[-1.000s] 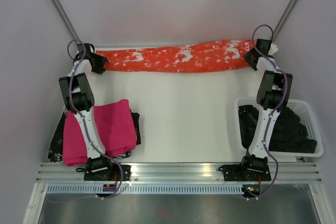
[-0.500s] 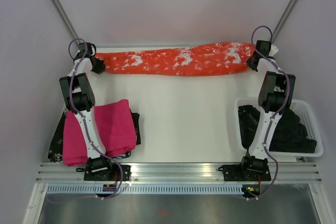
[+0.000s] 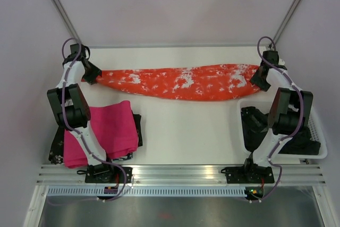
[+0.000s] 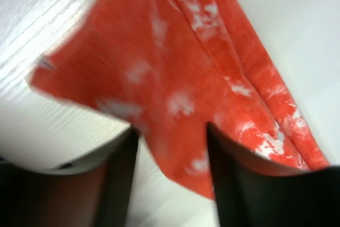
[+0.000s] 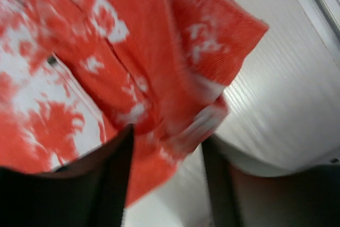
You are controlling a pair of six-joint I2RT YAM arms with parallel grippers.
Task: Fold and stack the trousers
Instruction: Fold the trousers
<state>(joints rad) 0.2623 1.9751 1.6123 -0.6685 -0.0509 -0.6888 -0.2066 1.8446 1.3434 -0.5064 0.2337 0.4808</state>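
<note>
trousers [image 3: 175, 83] | speckled orange-red fabric, long sagging band | left pincer [image 3: 95, 76], right pincer [image 3: 256, 81] let go of its ends

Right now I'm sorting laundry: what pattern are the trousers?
Orange-red trousers, white blotches; clearest in top external.

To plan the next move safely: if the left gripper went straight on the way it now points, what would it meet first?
The trousers: the left gripper is letting go of their cloth. Behind the cloth probably lies the white table.
</note>
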